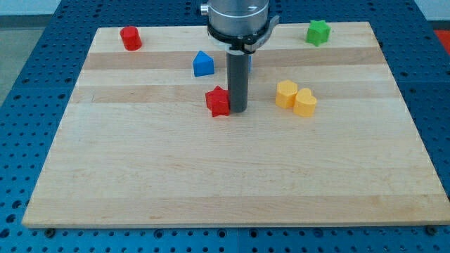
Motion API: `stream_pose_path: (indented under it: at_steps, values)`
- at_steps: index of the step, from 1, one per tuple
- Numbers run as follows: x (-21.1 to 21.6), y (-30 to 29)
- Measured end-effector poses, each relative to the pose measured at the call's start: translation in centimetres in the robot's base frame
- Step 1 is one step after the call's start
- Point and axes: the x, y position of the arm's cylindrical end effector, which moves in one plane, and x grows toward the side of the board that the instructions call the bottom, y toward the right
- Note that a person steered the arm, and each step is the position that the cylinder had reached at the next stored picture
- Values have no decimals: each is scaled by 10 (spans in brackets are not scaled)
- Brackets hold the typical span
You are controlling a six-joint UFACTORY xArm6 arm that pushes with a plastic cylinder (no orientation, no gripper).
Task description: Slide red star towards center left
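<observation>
The red star (219, 101) lies a little above the board's middle. My tip (238, 110) stands right against the star's right side, touching or nearly touching it. The dark rod rises from there to the arm's grey head at the view's top. The rod hides a little of the board behind it.
A blue block (202, 64) sits above and left of the star. A red block (130, 38) lies at the top left. A green star (318, 32) lies at the top right. Two yellow blocks (286, 93) (305, 102) touch each other right of my tip. The wooden board (211, 183) rests on a blue perforated table.
</observation>
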Motion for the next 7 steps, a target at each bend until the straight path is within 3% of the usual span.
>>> stream_pose_path:
  at_steps: [4,7]
  values:
    - [-4,-123]
    - [-9,-183]
